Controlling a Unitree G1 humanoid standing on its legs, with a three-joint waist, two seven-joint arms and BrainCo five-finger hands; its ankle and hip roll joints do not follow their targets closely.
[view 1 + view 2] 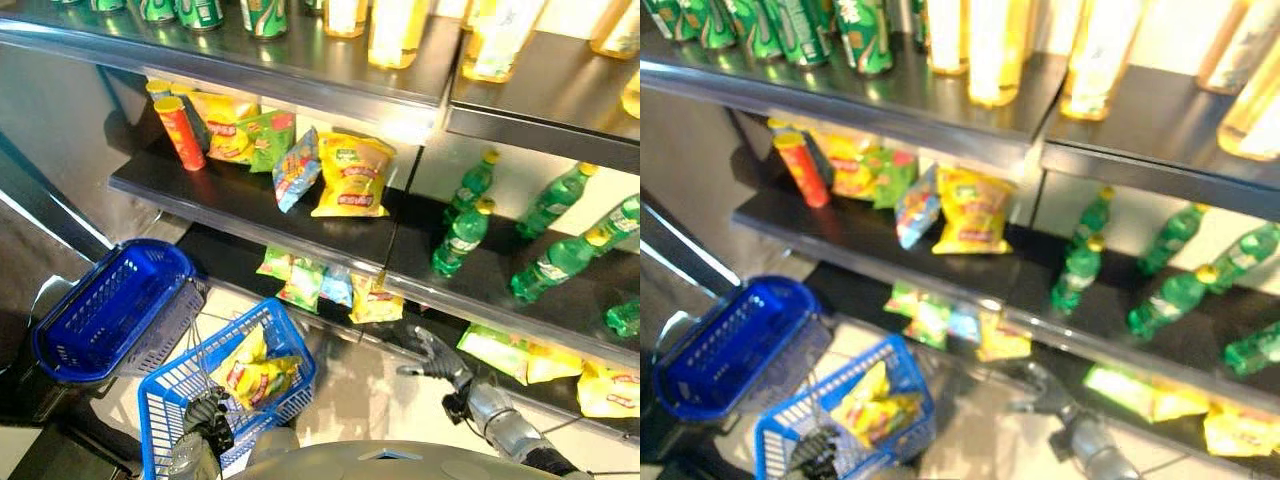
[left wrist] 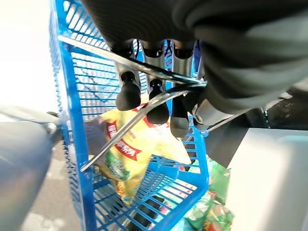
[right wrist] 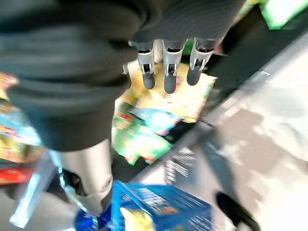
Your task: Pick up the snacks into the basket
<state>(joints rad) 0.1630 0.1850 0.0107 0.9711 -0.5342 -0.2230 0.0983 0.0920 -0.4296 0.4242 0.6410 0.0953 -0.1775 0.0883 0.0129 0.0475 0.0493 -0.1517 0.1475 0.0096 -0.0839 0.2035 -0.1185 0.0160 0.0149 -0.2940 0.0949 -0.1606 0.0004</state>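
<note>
A light blue wire basket [image 1: 292, 347] hangs low in front of the shelves with yellow snack bags [image 1: 254, 375] inside it. My left hand [image 1: 206, 416] is at its near edge, fingers [image 2: 129, 94] curled round the metal handle [image 2: 120, 139]. My right hand [image 1: 436, 356] is open and empty, reaching toward the bottom shelf. Just left of it lie a yellow bag [image 1: 375, 300] and green and blue bags [image 1: 302, 284]. In the right wrist view these bags [image 3: 192, 101] lie past the straight fingers [image 3: 167, 73]. More snack bags [image 1: 350, 176] stand on the middle shelf.
A dark blue basket [image 1: 110, 310] sits on a stack at the left. A red tube [image 1: 180, 132] stands on the middle shelf; green bottles [image 1: 460, 235] fill its right half. Cans [image 1: 262, 15] and yellow bottles [image 1: 398, 30] line the top shelf. More yellow bags [image 1: 520, 358] lie at bottom right.
</note>
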